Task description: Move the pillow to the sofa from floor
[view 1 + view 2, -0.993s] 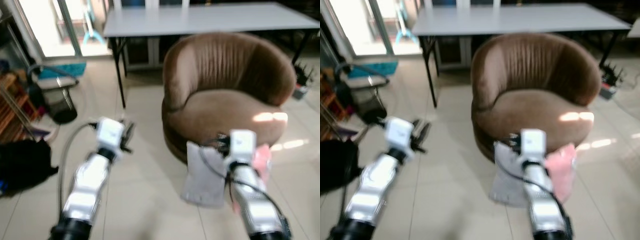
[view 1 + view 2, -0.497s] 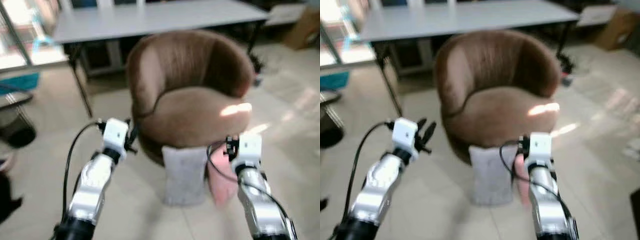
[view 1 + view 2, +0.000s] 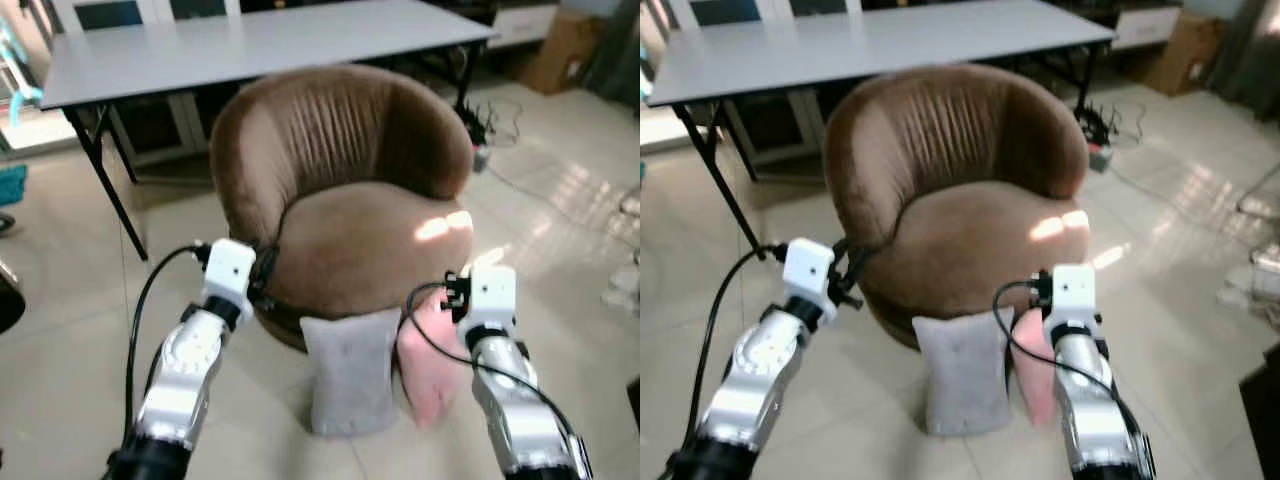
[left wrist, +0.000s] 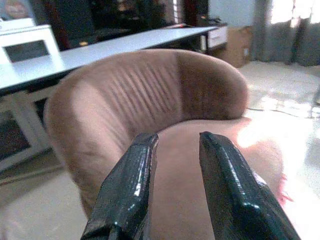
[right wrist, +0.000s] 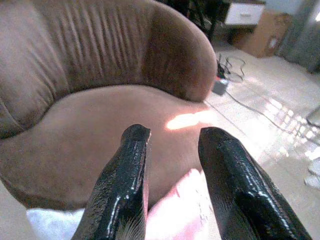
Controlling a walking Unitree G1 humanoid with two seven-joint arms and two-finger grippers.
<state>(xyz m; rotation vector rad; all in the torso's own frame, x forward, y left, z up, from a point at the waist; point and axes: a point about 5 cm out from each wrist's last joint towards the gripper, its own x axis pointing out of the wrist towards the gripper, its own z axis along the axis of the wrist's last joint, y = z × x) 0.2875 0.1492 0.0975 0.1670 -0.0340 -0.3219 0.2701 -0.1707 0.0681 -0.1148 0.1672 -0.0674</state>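
Pillow (image 3: 352,372) upright on floor against sofa (image 3: 345,190); both grippers' fingers parted, empty.

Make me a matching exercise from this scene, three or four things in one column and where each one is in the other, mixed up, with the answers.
Things:
1. grey square pillow
2. pink pillow
3. long grey table
4. cardboard box

Places:
A. behind the round brown velvet sofa
B. on the floor, far right corner
C. leaning on the sofa's front, to the robot's left of the other pillow
D. just before the right end effector

Pairs: 1-C, 2-D, 3-A, 4-B
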